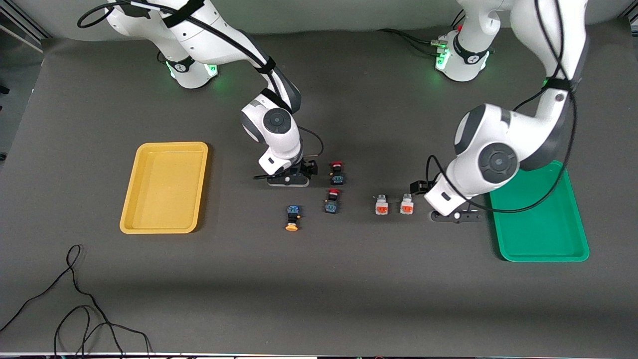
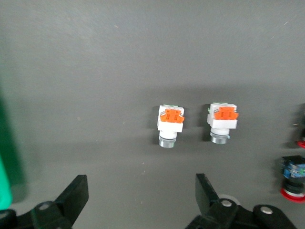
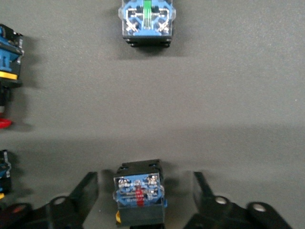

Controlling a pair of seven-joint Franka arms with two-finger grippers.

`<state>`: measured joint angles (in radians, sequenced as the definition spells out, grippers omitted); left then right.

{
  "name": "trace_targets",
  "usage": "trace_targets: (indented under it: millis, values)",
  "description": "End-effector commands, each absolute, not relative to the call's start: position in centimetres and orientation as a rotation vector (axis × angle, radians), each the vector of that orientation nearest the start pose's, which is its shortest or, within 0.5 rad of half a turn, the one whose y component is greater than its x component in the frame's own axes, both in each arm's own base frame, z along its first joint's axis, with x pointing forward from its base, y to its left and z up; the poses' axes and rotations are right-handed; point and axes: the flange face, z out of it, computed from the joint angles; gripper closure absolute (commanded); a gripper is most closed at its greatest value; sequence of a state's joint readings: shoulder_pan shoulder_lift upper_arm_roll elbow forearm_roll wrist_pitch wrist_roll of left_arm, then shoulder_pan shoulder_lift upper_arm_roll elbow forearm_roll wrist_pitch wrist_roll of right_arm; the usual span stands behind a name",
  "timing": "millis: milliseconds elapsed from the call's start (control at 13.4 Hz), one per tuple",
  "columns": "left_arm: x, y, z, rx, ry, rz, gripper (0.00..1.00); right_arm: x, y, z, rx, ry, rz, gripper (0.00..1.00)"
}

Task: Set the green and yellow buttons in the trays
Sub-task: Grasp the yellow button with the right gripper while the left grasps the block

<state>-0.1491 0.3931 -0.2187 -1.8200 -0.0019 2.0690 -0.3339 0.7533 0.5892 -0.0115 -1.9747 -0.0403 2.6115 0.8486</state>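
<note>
Yellow-capped button (image 1: 292, 218); right pincer (image 3: 145, 193) seemingly straddles another.

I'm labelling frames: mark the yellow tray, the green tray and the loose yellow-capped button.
yellow tray (image 1: 149, 227), front view, near rim.
green tray (image 1: 543, 234), front view, bare floor.
yellow-capped button (image 1: 293, 218), front view, body above cap.

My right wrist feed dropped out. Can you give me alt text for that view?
The right hand straddles a black-and-blue push-button switch lying on the dark grey table, fingers apart and not yet touching it. A second blue-topped switch lies farther out.
</note>
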Motion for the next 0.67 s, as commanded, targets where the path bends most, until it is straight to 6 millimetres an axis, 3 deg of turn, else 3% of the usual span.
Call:
trace_targets:
  millis: [0, 74, 223, 297, 595]
  values:
    - [58.2, -23.1, 27.9, -3.151, 0.059, 0.244, 0.00, 45.8, 42.1, 18.2, -3.118, 0.102, -0.113, 0.77]
    - [58.2, -23.6, 26.3, -3.157, 0.068, 0.243, 0.00, 45.9, 42.1, 18.5, -3.116, 0.106, -0.113, 0.83]
    - [58.3, -24.4, 23.4, -3.171, 0.080, 0.230, 0.00, 46.7, 41.9, 21.0, -3.128, 0.107, -0.099, 0.85]
    - [58.3, -24.7, 21.9, -3.181, 0.078, 0.218, 0.00, 47.4, 41.7, 23.3, -3.140, 0.096, -0.086, 0.90]
    - [58.2, -24.8, 18.2, -3.160, 0.131, 0.194, 0.00, 52.0, 39.0, 34.8, -3.128, 0.097, 0.117, 0.91]
